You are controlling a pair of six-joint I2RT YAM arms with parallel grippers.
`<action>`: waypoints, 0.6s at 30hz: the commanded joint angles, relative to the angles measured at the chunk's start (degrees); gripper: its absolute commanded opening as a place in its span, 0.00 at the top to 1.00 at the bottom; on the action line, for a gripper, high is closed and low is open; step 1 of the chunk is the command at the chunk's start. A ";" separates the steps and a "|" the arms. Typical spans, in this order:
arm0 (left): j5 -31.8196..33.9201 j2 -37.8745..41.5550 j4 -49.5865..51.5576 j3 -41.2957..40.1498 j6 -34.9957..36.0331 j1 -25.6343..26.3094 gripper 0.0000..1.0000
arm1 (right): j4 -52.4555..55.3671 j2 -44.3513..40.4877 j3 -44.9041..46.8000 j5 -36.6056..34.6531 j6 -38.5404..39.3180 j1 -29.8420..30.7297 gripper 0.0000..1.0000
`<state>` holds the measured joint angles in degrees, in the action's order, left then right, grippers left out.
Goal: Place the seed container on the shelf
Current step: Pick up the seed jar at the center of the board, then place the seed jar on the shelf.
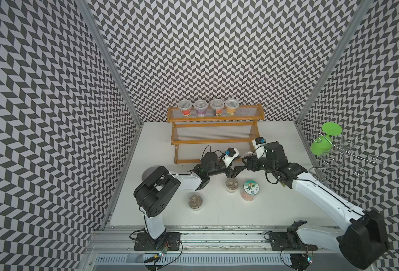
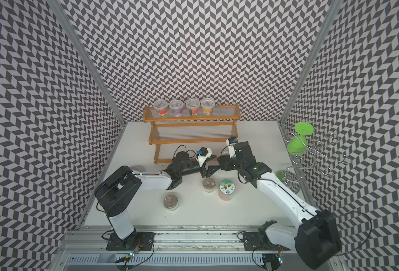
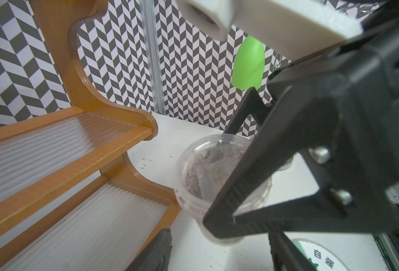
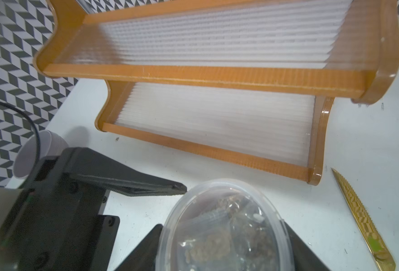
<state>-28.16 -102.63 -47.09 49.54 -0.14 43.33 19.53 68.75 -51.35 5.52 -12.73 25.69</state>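
Seed container (image 4: 224,232), white table (image 1: 217,218), chevron walls (image 1: 193,58)

shelf (image 1: 215,141) ×1 | its tiers ×3 | lidded cup on top tier (image 1: 185,108), upper centre ×4 | loose lidded cup (image 1: 195,201) on table (image 1: 217,215), centre to lower centre ×2 | lidded cup held in gripper ×1 | printed-lid jar (image 1: 250,190) ×1 | wire stand (image 1: 345,162), right edge ×1 | green goblet (image 1: 320,145) ×1 | gold knife (image 4: 362,220) ×1 | white cup (image 4: 36,152) ×1 | robot arms (image 1: 186,180) ×2
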 commanded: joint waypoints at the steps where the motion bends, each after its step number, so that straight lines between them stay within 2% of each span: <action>1: -0.49 2.98 -2.11 -1.43 -0.73 -0.51 0.30 | -2.16 -3.11 -2.41 -1.32 -1.95 -0.18 0.29; 11: -0.40 8.27 -2.46 -2.32 -2.03 -1.63 0.29 | 0.29 -4.39 -10.56 -3.71 -3.04 -0.20 0.28; 18: 0.17 9.60 -2.22 -0.73 -2.39 -2.77 0.28 | 0.26 -0.93 -18.05 -4.89 -3.50 -0.21 0.27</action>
<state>-28.14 -93.95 -48.03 47.44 -1.74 41.12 21.56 66.39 -66.32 2.07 -15.70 25.69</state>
